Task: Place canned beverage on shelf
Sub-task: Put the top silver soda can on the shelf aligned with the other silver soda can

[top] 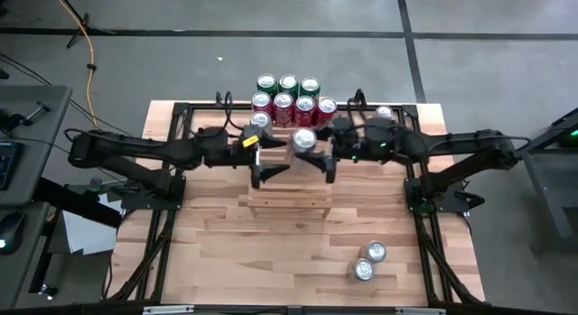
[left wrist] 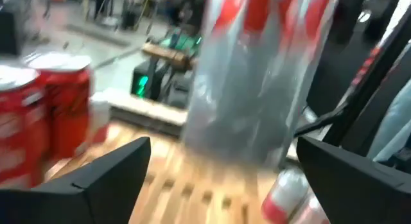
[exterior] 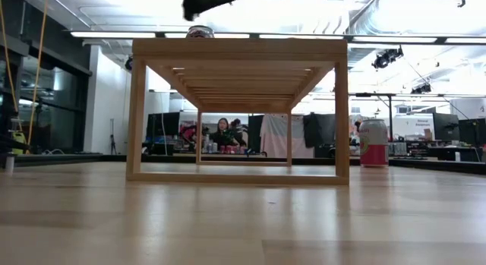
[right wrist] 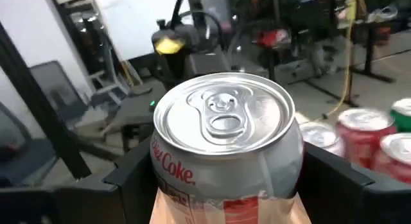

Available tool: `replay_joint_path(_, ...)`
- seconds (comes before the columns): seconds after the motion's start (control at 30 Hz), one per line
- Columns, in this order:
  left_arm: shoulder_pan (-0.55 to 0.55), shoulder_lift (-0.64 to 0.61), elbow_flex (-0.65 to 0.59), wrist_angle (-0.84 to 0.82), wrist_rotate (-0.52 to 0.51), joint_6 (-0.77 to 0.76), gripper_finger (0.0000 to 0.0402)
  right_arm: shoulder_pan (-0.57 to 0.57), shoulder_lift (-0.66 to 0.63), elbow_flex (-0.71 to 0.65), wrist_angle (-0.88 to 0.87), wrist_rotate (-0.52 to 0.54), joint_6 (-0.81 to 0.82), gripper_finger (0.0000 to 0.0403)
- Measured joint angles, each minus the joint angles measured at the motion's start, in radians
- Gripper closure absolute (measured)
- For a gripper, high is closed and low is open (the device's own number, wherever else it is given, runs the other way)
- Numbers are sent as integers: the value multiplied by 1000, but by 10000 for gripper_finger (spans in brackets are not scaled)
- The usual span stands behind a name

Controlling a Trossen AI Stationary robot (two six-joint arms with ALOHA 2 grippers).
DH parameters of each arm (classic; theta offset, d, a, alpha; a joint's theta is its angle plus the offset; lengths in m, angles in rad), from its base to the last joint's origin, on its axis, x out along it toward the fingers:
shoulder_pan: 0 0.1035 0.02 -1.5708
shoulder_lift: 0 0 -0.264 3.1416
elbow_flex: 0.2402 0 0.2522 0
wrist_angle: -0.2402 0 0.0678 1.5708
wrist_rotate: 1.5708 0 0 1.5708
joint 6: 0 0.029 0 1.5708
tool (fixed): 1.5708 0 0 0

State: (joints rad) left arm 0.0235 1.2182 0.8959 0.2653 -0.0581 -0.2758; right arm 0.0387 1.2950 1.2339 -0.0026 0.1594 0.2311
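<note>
While the left end effector (top: 262, 162) gapes, the right end effector (top: 316, 157) brackets a smooth silver can (right wrist: 226, 137), clenched.

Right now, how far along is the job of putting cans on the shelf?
Not done yet: red and green cans grouped at the far end of the shelf. In hand: a silver can above the shelf, at the right gripper; the left gripper is open nearby. Left: three cans on the table.
</note>
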Motion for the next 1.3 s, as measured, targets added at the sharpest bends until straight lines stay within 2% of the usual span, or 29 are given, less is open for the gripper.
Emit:
replay_joint_path(0.17,18,-123,14,-208,-7,-14,45,10,-62,-7,-187,60,1,119)
replay_joint_path(0.27,18,-210,14,-216,-37,-19,48,24,-99,-5,-261,119,12,119)
replay_joint_path(0.43,14,-341,14,-162,-141,42,48,53,-73,-8,-337,161,20,119)
replay_joint_path(0.57,15,-412,14,-123,-170,92,47,63,-44,-26,-259,172,7,119)
replay_joint_path(0.77,15,-467,14,-126,-189,102,47,61,-29,-238,42,159,79,119)
replay_joint_path(0.9,15,-472,14,-126,-199,98,46,61,-34,-301,172,159,101,119)
replay_joint_path(1.13,15,-471,14,-127,-250,106,46,25,-26,-259,206,188,-8,119)
replay_joint_path(1.3,15,-471,14,-126,-270,105,46,-6,47,-205,202,177,-52,119)
